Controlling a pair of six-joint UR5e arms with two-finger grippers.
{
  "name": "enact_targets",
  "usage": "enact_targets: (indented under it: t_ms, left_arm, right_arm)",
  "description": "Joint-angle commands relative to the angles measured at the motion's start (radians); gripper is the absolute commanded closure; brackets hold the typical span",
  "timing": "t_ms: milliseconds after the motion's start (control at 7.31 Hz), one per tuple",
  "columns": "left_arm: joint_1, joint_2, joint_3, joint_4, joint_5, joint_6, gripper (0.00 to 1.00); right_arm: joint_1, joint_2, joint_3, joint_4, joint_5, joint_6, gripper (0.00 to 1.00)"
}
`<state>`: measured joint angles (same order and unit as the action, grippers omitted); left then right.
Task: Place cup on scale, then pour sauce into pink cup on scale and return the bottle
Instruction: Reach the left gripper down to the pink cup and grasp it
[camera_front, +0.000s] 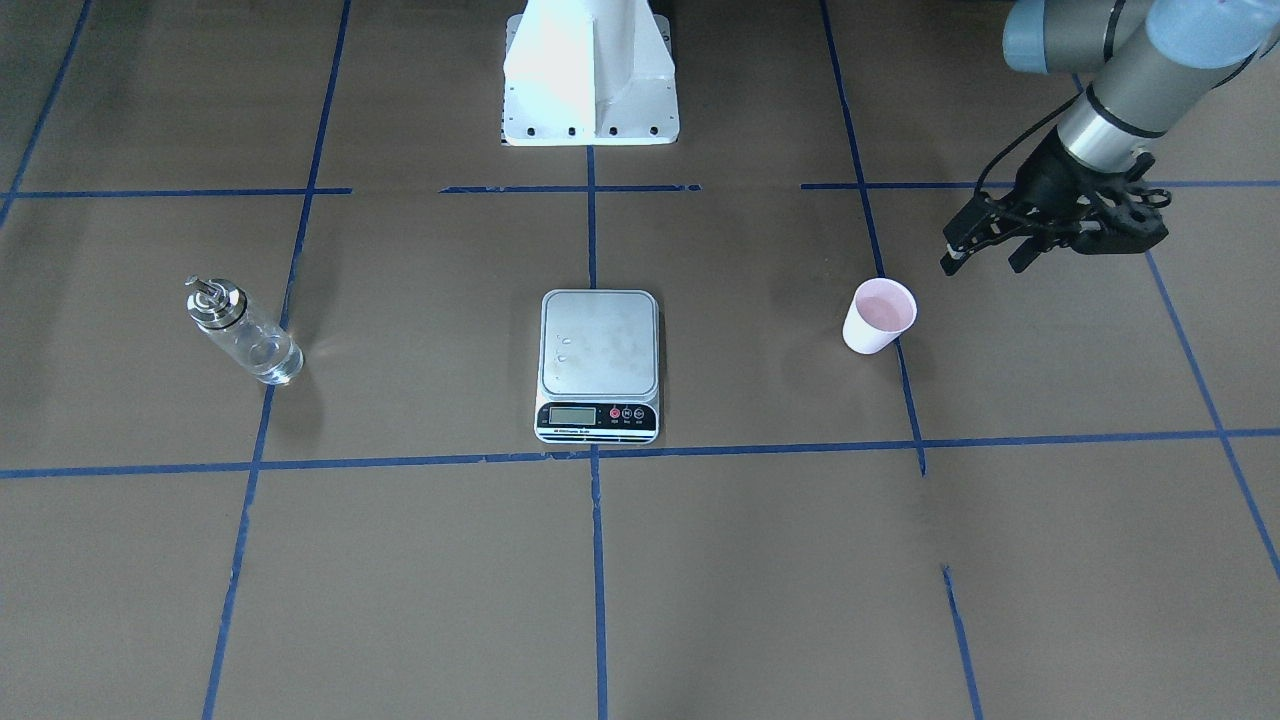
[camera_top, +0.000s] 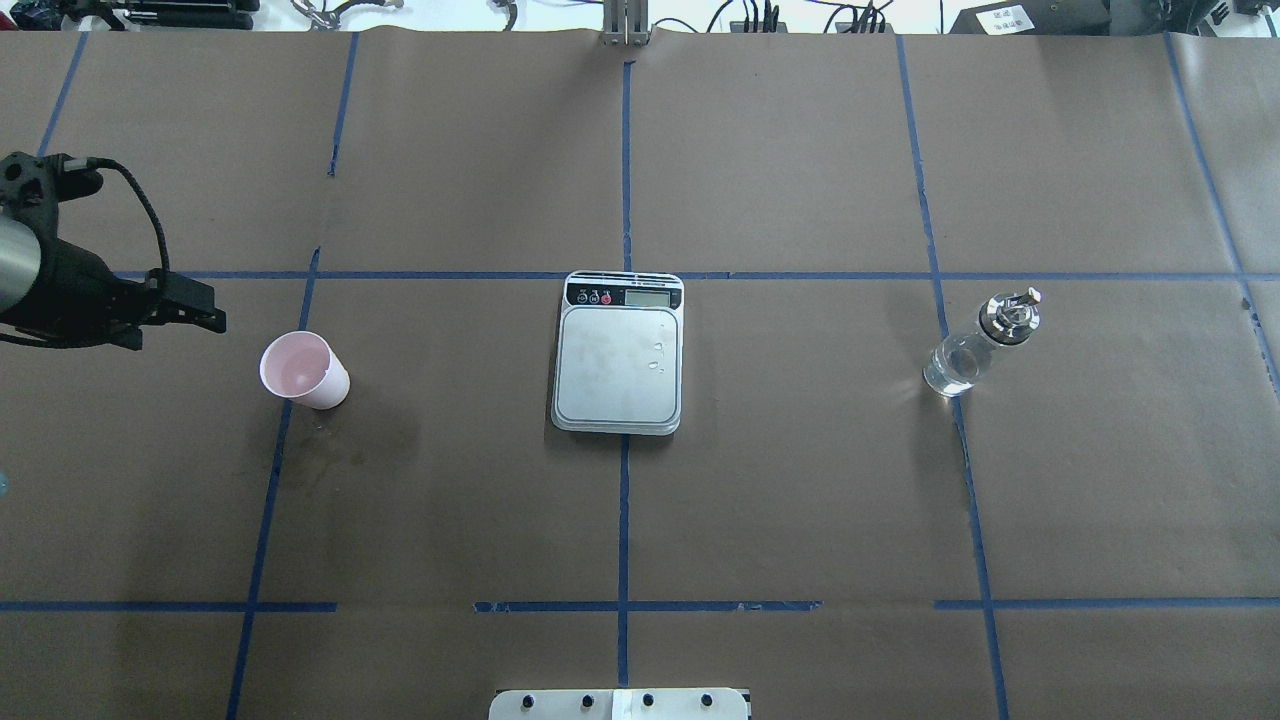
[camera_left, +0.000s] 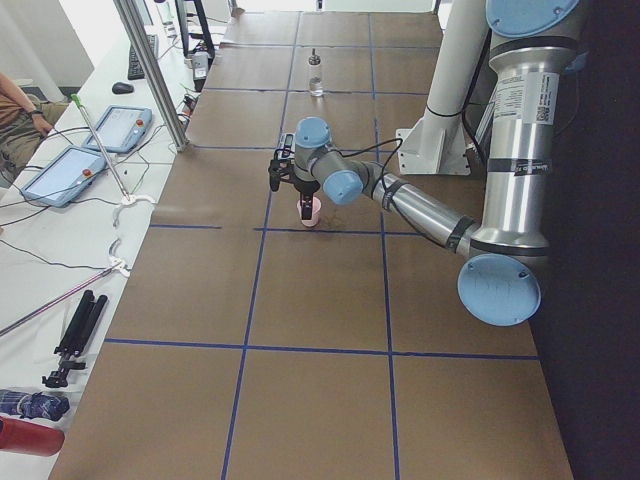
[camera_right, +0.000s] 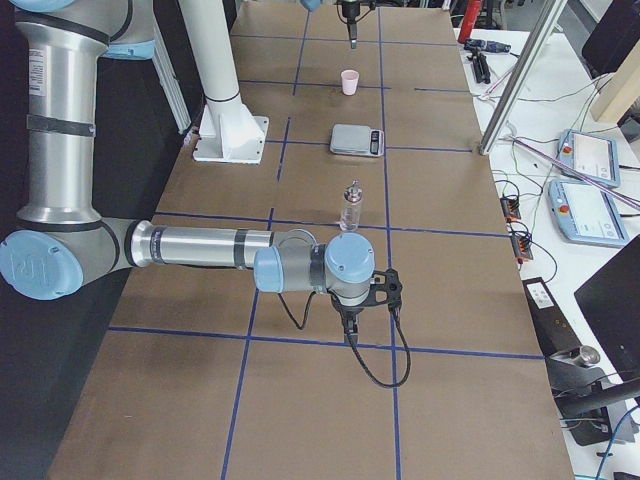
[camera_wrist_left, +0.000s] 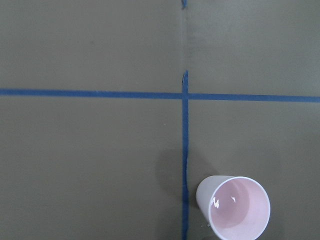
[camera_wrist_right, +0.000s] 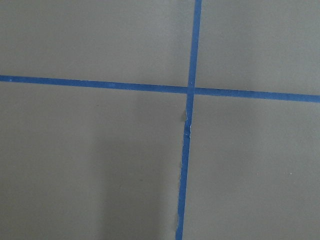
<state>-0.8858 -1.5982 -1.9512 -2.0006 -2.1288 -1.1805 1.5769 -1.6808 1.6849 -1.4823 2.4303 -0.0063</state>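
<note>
Cup (camera_top: 303, 370) upright on table (camera_top: 450, 500), mouth up, not held. In the overhead view it sits near the left hand (camera_top: 212, 310), at its 4 o'clock. Left hand empty, fingers spread wide, the nearer arm by far. Scale (camera_top: 618, 365) farther, 3 o'clock from cup, platform bare. Bottle (camera_top: 975, 350) farthest, same line. Right hand (camera_right: 349, 330): opening can't tell.

Scale (camera_front: 599, 365) at centre of worktop (camera_front: 760, 560); bottle (camera_front: 243, 332) upright, well apart at view's left; cup (camera_front: 879, 316) at view's right, with left pincer (camera_front: 983, 262) near it, fingers parted.
</note>
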Motion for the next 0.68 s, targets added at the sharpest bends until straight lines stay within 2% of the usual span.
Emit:
enact_targets:
  t_ms: [0,547]
  left_arm:
    - [0.082,-0.015,0.063,-0.075,0.067,-0.123,0.0]
    - [0.088,-0.054,0.126,-0.073,0.072,-0.119,0.01]
  right_arm:
    - [0.0,0.001,0.001,0.002,0.001,0.0,0.0]
    - [0.0,-0.002,0.013,-0.004,0.018,0.002,0.0]
